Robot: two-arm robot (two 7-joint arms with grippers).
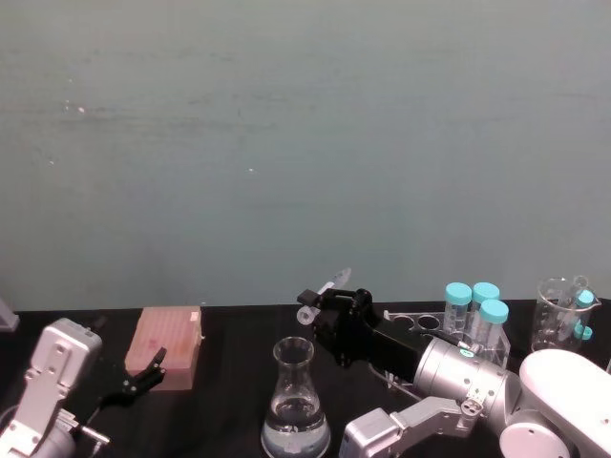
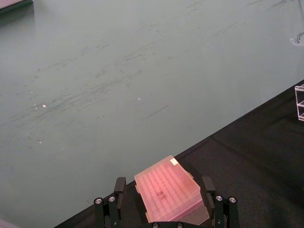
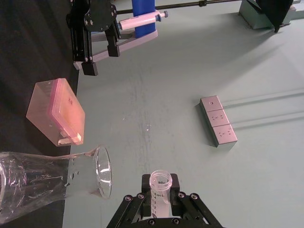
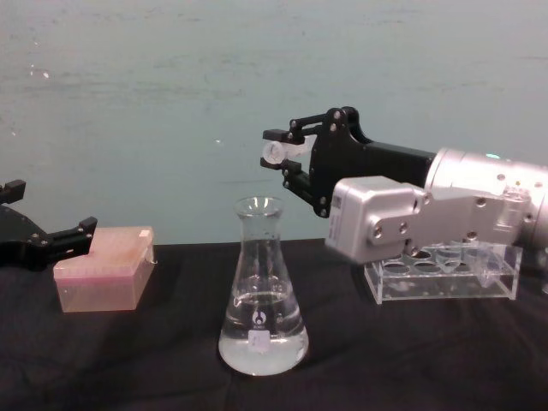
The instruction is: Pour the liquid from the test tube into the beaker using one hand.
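Note:
My right gripper is shut on the test tube, holding it tipped close to level with its whitish rim just above and behind the beaker's mouth. The tube's open mouth points toward the beaker's rim. In the head view the tube sticks out of the right gripper. The beaker stands upright at the table's middle, and clear liquid fills its wide base. I cannot tell whether any liquid is in the tube. My left gripper rests open at the left, next to a pink box.
The pink box lies at the left just beyond the left gripper's fingers. A clear rack stands at the right behind my right arm, with teal-capped tubes and a glass cup beside it.

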